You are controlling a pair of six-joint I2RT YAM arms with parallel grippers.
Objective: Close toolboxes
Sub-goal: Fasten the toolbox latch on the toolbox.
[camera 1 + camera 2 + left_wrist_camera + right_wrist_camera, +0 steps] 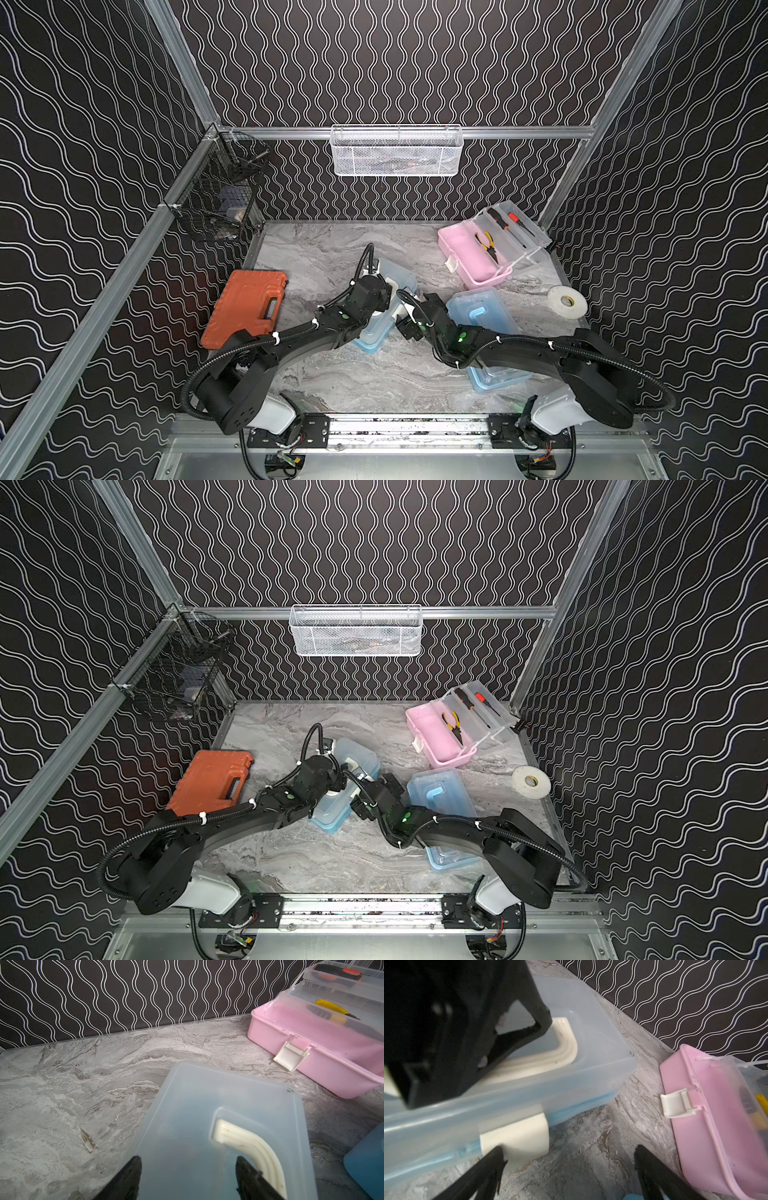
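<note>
Blue toolbox (228, 1095): light, stiff plastic, slick on top, lying under parted, empty left jaws. White latch (519, 1134) just beside wide-open right jaws; probably best pressed there.

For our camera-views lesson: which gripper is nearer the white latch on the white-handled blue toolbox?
Right. The right gripper is at the latch, jaws open, one nearly touching it. The left gripper is over the toolbox lid, by the handle.
</note>
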